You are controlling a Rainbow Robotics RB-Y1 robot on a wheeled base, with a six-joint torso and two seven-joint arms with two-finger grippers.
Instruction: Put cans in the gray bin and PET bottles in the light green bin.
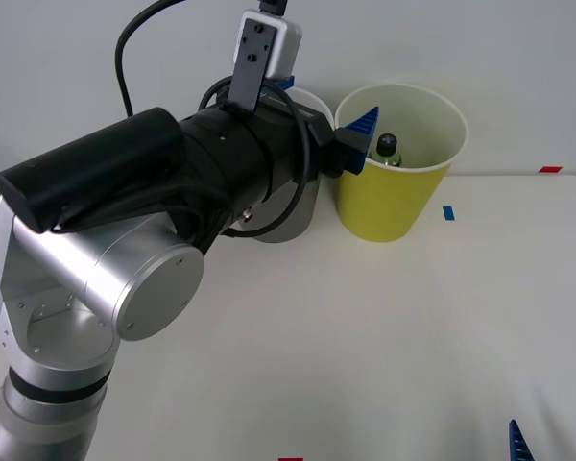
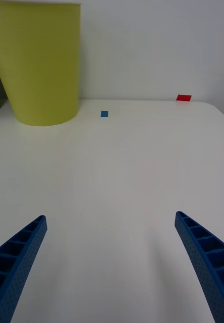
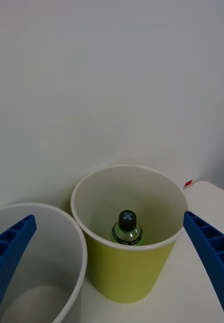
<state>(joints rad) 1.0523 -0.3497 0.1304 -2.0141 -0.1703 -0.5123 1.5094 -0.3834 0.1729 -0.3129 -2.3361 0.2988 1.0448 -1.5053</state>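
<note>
The left gripper [image 1: 357, 137] hangs high over the far edge of the table [image 1: 365, 346], its blue fingers [image 3: 213, 252] spread wide and holding nothing, right at the near rim of the light green bin [image 1: 396, 158]. The bottle [image 3: 126, 229] stands upright inside that bin, black cap up, so this item looks sorted. Just beside it, touching or nearly so, sits the gray bin [image 3: 36, 262], partly hidden behind the arm in the front view. The likely risk is on the way out: a finger close to the rim could catch it and tip or drag the light bin, knocking its neighbour too. The right gripper [image 2: 112, 262] waits low near the table's near right corner, also wide and empty. The white table carries small blue [image 2: 104, 114] and red [image 2: 183, 98] tape marks; a plain pale wall stands behind.
</note>
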